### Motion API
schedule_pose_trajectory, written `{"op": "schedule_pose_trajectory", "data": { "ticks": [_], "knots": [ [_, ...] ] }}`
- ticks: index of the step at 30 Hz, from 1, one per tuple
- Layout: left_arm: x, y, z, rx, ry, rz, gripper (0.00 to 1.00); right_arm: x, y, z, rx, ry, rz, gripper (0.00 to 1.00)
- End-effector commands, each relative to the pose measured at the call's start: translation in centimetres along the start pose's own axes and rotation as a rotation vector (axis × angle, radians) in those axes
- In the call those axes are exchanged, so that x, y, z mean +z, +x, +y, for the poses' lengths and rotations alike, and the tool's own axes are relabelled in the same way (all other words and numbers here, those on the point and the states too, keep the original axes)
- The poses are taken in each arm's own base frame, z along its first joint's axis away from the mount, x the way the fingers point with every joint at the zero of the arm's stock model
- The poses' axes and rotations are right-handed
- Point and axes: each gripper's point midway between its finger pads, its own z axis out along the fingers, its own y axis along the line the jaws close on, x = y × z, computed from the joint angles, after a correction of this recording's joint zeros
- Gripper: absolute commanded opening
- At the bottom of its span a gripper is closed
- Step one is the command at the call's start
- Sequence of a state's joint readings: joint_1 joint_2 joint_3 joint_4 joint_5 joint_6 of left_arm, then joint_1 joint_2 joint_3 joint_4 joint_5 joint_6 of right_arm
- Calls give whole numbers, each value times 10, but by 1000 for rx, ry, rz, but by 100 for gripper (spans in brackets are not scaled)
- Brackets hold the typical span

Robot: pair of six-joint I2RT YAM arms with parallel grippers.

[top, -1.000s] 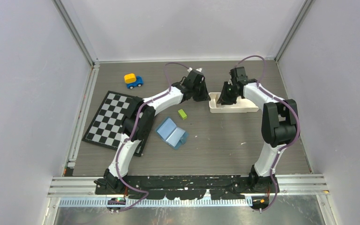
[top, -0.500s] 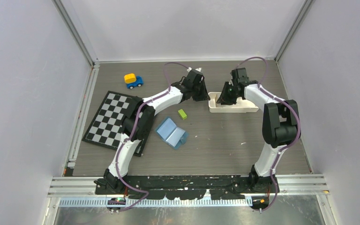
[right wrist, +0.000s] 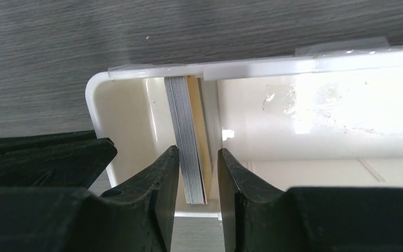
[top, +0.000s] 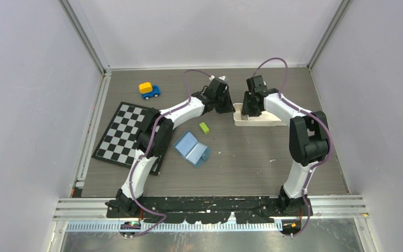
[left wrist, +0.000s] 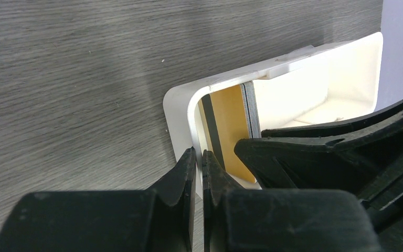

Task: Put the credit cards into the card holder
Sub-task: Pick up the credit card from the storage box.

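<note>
The credit cards (right wrist: pixel 184 126) stand on edge as a stack at the left end of the white tray (right wrist: pixel 152 71), with a tan-gold card on one side. My right gripper (right wrist: pixel 198 157) is open, its jaws on either side of the stack, with a gap on the gold side. My left gripper (left wrist: pixel 199 155) is shut on the tray's left end wall (left wrist: pixel 176 105); the gold card face (left wrist: pixel 233 121) shows just behind it. The teal-blue card holder (top: pixel 191 148) lies open on the table, apart from both grippers (top: pixel 224 105) (top: pixel 249 109).
A lime-green block (top: pixel 204 127) lies between the card holder and the tray (top: pixel 273 119). A checkerboard (top: pixel 123 134) lies at the left under the left arm. A toy car (top: pixel 149 90) stands at the back left.
My right gripper has turned and shifted slightly at the tray's left end and now straddles the card stack. The left arm has not moved.
</note>
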State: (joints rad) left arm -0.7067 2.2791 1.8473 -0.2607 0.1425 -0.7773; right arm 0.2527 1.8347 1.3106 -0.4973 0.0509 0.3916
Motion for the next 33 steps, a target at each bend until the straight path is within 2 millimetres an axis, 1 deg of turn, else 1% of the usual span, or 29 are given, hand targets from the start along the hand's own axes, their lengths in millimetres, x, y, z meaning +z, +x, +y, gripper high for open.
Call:
{"op": "schedule_pose_trajectory", "data": {
  "ticks": [1,6,9,23,33],
  "knots": [
    [-20,-4,-9,31,16,4,5,8,-12,-44,-77,266,-49,40],
    [-20,-4,-10,30,19,5,5,9,-14,-41,-127,305,-53,48],
    [-20,-4,-9,31,18,6,5,8,-13,-39,-148,324,-55,50],
    [-20,-5,-10,31,20,4,5,-15,-29,-37,-147,332,-105,49],
    [-20,-5,-11,33,21,3,5,-27,-35,-40,-150,352,-127,46]
  ]
}}
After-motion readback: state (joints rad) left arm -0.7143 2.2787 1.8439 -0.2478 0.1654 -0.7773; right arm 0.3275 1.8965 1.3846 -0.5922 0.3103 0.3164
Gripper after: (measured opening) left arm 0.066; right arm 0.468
